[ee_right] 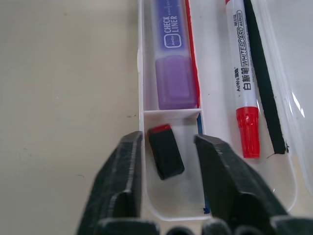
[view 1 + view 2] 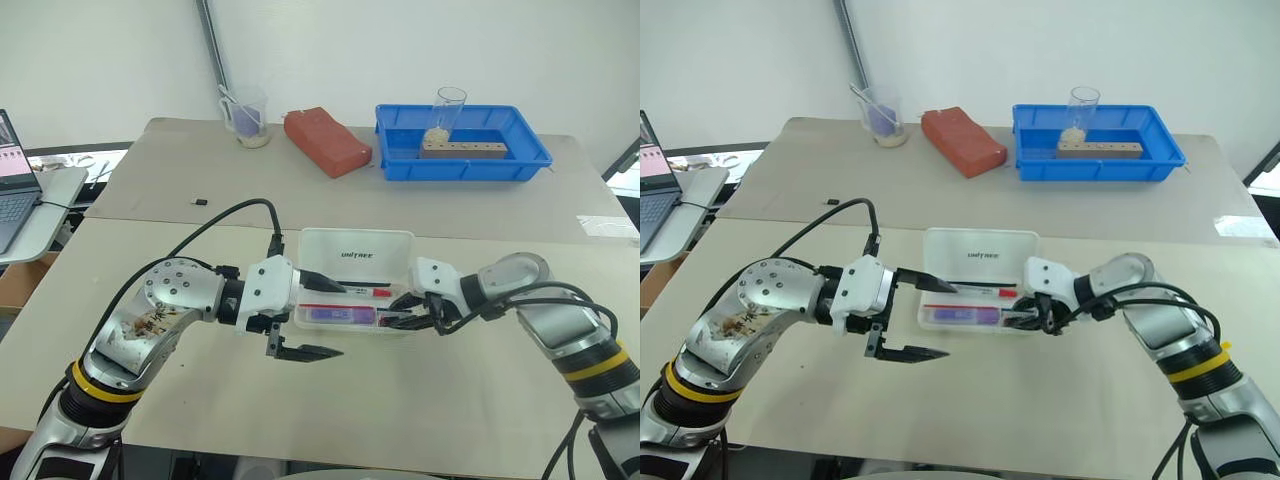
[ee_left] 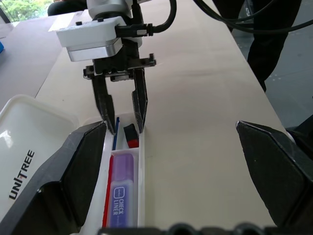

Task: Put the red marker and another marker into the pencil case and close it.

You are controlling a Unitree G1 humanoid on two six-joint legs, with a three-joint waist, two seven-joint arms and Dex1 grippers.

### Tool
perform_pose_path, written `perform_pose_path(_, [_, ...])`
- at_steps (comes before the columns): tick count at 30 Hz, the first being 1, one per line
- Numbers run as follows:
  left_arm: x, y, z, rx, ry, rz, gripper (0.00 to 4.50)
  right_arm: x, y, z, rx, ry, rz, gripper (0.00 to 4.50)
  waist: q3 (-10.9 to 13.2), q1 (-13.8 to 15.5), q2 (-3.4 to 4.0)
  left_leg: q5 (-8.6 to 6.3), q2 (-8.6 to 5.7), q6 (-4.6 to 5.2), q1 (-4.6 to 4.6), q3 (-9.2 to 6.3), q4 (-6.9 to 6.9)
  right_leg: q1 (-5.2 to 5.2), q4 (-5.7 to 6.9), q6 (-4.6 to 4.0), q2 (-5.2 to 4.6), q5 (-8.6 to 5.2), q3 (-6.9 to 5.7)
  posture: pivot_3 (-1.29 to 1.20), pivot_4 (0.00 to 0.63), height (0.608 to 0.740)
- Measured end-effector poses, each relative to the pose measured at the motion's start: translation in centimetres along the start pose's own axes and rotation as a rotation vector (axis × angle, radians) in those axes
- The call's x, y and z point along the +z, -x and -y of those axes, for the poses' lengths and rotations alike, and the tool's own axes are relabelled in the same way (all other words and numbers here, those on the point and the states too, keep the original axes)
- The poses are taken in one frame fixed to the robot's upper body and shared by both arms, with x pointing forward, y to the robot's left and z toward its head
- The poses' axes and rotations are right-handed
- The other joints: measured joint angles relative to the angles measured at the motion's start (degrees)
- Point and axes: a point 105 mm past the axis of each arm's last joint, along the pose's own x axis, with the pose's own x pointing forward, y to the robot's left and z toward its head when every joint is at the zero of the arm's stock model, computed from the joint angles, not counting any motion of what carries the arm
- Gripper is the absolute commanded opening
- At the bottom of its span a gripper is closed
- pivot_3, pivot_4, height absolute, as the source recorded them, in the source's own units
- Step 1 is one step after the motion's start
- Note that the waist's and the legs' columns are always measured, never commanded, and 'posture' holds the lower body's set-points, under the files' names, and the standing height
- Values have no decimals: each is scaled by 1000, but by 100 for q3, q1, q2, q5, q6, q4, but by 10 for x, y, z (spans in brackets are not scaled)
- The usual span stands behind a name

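I find the pencil case lying open on the table, lid raised. The red marker and the purple highlighter both lie inside it, in separate compartments. My right gripper stands parted over the case's end compartment, grasping nothing. My left gripper is spread wide, empty, straddling the case's opposite end.

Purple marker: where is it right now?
The purple marker lies in the front compartment of the open pencil case, beside the red marker; the right claw is at that compartment's right end.
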Motion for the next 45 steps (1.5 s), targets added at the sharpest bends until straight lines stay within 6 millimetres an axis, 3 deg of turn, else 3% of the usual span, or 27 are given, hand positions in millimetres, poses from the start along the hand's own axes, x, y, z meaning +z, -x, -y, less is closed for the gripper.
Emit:
perform_pose_path(3, [-6,2,4,0,21,-18,4500,5,3,1,-9,2,17,4353,0,-1,0,0,0,0,0,0,0,-1,0,0,0,0,0,0,150,740])
perform_pose_path(6, [-9,11,-1,19,19,-43,4500,18,16,1,-55,-10,64,4481,1,20,1,0,-1,0,-1,-1,-2,-2,1,-1,-3,0,-1,0,150,740])
perform_pose_path(9, [-17,32,-22,115,40,-78,4500,38,37,1,-134,-45,139,4481,1,16,0,0,0,0,2,-3,-3,0,3,-1,-3,0,-3,0,150,740])
perform_pose_path(12, [-15,52,-67,295,95,-31,3716,61,49,0,-235,-105,252,4500,2,49,-10,0,-1,0,-1,-12,-1,-23,7,-1,-2,0,-11,0,150,740])
perform_pose_path(16, [-13,69,-118,491,172,57,1901,81,62,2,-362,-157,327,4500,0,60,-11,0,-7,0,-10,-12,-1,-28,10,0,-3,0,-7,0,150,740])
perform_pose_path(20, [-30,70,-150,596,239,62,54,90,65,4,-427,-176,347,4500,0,65,-13,0,-8,0,-21,-11,0,-37,37,0,0,0,-3,0,150,740])
perform_pose_path(25, [-54,47,-175,607,298,-31,54,96,68,3,-479,-178,359,4500,1,77,-15,1,-9,1,-32,-14,4,-48,46,1,5,0,-3,0,150,740])
perform_pose_path(33, [-97,30,-174,511,366,-251,54,108,74,-6,-496,-166,381,4500,2,-1,-15,1,-8,1,-39,-20,-3,-57,47,0,10,-1,-3,0,150,740])
perform_pose_path(41, [-89,22,-160,328,354,-239,54,129,80,-10,-503,-111,424,4500,1,-9,-15,1,-8,1,-42,-22,-3,-60,48,-1,9,-1,-4,0,150,740])
perform_pose_path(45, [-76,24,-147,217,289,-235,54,125,81,-7,-509,-134,414,4500,1,-7,-13,1,-9,1,-47,-22,-2,-61,47,-3,8,-1,-3,0,150,740])
